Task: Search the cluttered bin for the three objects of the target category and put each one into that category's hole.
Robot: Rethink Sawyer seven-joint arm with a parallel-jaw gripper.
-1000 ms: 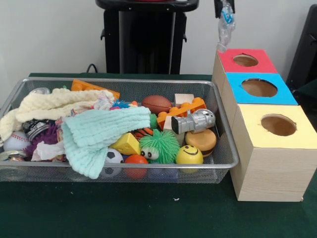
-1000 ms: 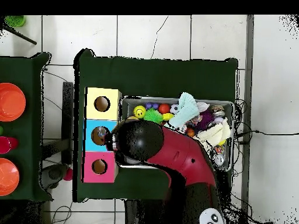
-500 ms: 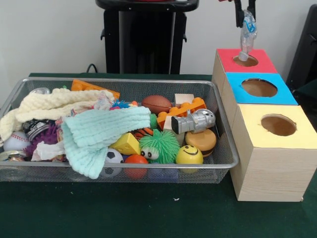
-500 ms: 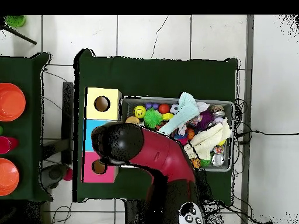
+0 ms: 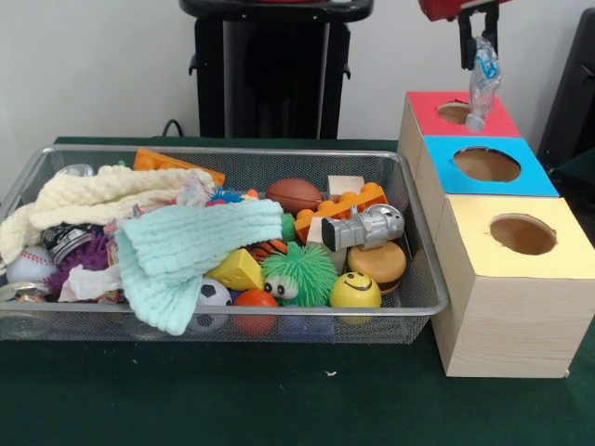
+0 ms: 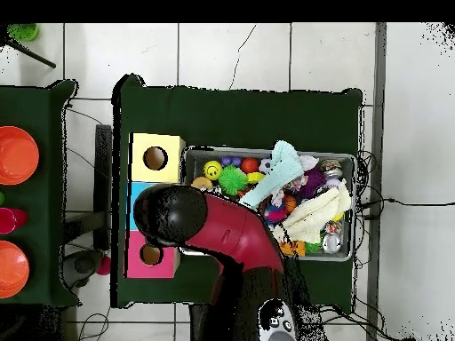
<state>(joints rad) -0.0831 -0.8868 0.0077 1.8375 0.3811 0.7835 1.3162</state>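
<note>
My gripper (image 5: 477, 42) hangs at the top right of the front view, shut on the bottom end of a small clear wrinkly plastic bottle (image 5: 482, 85). The bottle hangs upside down, its lower end above the red-faced box (image 5: 483, 119), just behind the blue-faced box (image 5: 535, 172) and its round hole (image 5: 486, 163). The silver wire-mesh bin (image 5: 420, 279) sits to the left, full of toys and cloths. No other clear bottle shows plainly in the bin. In the overhead view the arm (image 6: 227, 235) covers the blue box and the gripper.
A yellow-faced box (image 5: 502, 307) with its own hole (image 5: 522, 233) stands nearest the camera. In the bin lie a mint cloth (image 5: 186, 251), a cream cloth (image 5: 102, 195), a green fuzzy ball (image 5: 297, 271) and a silver robot toy (image 5: 367, 226). The black pedestal (image 5: 274, 70) stands behind.
My gripper has moved to the right with the bottle, from beside the red box to above it and toward the blue box. The bin's contents have not moved.
</note>
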